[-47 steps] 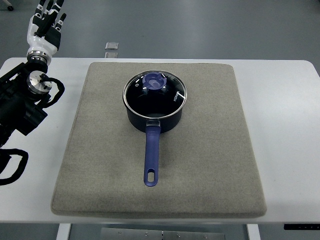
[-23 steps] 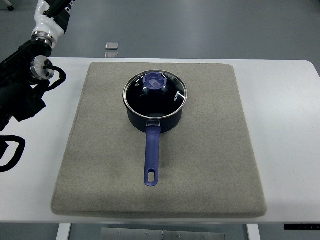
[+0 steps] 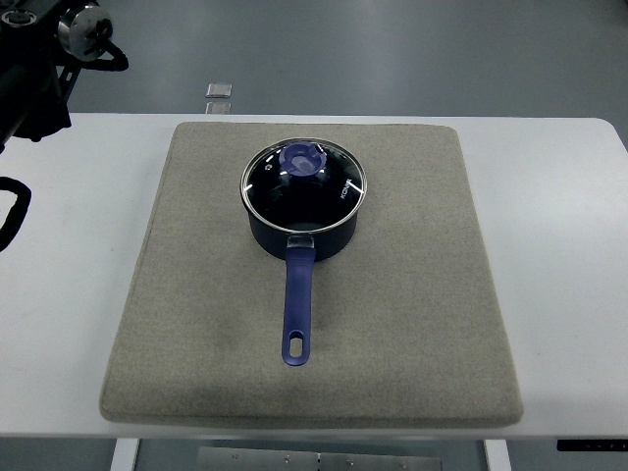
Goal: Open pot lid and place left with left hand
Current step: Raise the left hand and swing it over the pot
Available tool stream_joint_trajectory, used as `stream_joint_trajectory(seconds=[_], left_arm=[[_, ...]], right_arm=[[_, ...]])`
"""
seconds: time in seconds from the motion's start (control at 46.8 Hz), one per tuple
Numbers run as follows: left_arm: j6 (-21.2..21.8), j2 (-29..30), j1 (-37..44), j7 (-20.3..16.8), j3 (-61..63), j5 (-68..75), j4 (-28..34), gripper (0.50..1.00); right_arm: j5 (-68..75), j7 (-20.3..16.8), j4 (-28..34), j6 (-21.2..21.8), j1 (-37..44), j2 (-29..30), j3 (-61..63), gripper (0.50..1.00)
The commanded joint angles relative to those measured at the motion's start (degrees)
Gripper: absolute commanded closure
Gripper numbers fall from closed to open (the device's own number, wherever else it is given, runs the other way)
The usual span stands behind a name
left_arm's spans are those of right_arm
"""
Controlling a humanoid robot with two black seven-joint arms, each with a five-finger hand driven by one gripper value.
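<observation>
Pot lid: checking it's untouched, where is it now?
In the top view the pot lid sits closed on the blue pot, centre of the grey mat.

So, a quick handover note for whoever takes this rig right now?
Left arm: only its dark forearm shows at the top-left corner; the hand is out of frame. Right arm: not in view.
Pot: on the grey mat, blue handle pointing toward the robot.
Lid: on the pot, knob untouched.
Done: nothing yet.
Left: bring the left hand to the knob, lift the lid, set it down left of the pot.
</observation>
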Motion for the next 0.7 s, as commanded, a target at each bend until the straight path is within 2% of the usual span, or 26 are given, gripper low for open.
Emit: stream_joint_trajectory(seconds=[0.0, 0.128, 0.278, 0.448, 0.683], left_arm=[[-0.74, -0.02, -1.89, -1.75, 3.83, 1.93, -0.62, 0.514], [-1.61, -0.02, -4.53, -4.66, 8.76, 8.43, -3.70, 0.514], [-3.98, -0.02, -6.20, -5.01, 9.91, 18.88, -5.28, 0.516], [-5.22, 0.06, -6.56, -8.52, 10.08, 34.70, -11.25, 0.525], [-5.22, 0.06, -6.29, -8.54, 11.48, 49.65, -15.13, 0.534]], right_arm=[[0.00, 0.00, -0.03, 0.00, -0.03, 0.00, 0.00, 0.583], [0.00, 0.00, -0.03, 0.00, -0.03, 0.00, 0.00, 0.583], [0.00, 0.00, -0.04, 0.00, 0.06, 0.00, 0.00, 0.583], [0.00, 0.00, 0.05, 0.00, -0.03, 0.00, 0.00, 0.583], [0.00, 0.00, 0.05, 0.00, 0.06, 0.00, 0.00, 0.583]])
